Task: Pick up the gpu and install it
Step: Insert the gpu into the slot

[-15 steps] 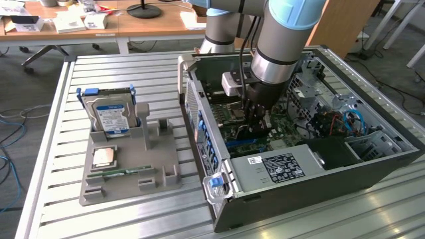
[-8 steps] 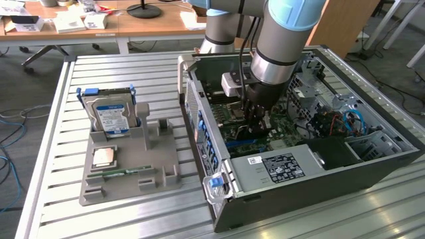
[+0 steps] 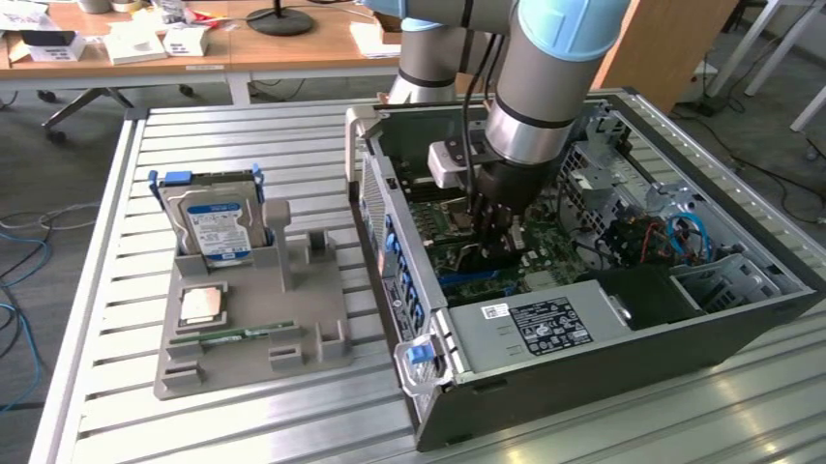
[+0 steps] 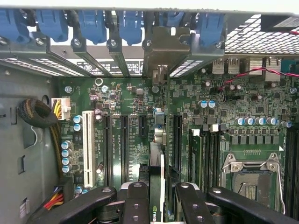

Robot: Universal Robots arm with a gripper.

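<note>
- The gpu [image 4: 157, 161] is held edge-on by the gripper [image 4: 161, 193], jaws narrowed onto it, inside the case [image 3: 620, 362], above the motherboard [image 4: 135, 100].
- By judgement, the card should be squared to its slot and pressed evenly.

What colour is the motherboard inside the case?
Green motherboard; the wrist view shows it best.

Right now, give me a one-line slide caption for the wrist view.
Gripper holds the graphics card edge-on above the green motherboard, its metal bracket among the blue slot clips.
</note>
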